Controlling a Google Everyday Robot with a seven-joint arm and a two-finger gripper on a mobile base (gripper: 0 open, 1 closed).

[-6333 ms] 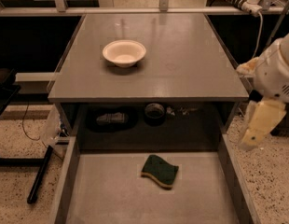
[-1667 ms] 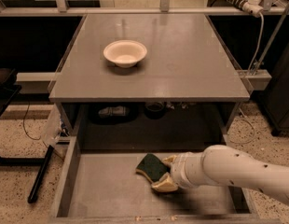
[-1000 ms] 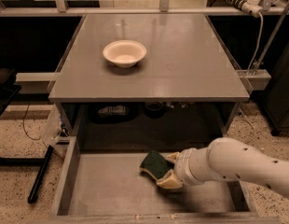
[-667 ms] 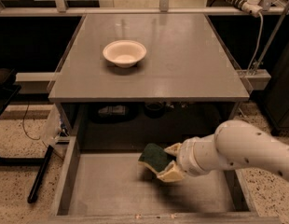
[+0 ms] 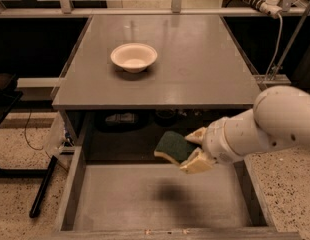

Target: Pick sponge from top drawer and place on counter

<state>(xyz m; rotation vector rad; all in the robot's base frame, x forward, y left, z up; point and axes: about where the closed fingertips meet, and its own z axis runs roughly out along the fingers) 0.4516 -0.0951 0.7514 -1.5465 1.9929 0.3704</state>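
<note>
The sponge (image 5: pixel 172 146), dark green on top with a yellow layer below, is held in the air above the open top drawer (image 5: pixel 160 199), just below the counter's front edge. My gripper (image 5: pixel 194 149) comes in from the right and is shut on the sponge's right end. The sponge casts a shadow on the grey drawer bottom. The grey counter (image 5: pixel 195 59) lies above and behind.
A white bowl (image 5: pixel 134 57) stands on the counter's left half. A dark shelf recess (image 5: pixel 145 120) with clutter sits under the counter behind the drawer. A white cable and pole (image 5: pixel 275 29) stand at the far right. Speckled floor lies on both sides.
The gripper closed on the sponge in the drawer and has lifted it up off the drawer bottom, to just below the counter's front edge.
</note>
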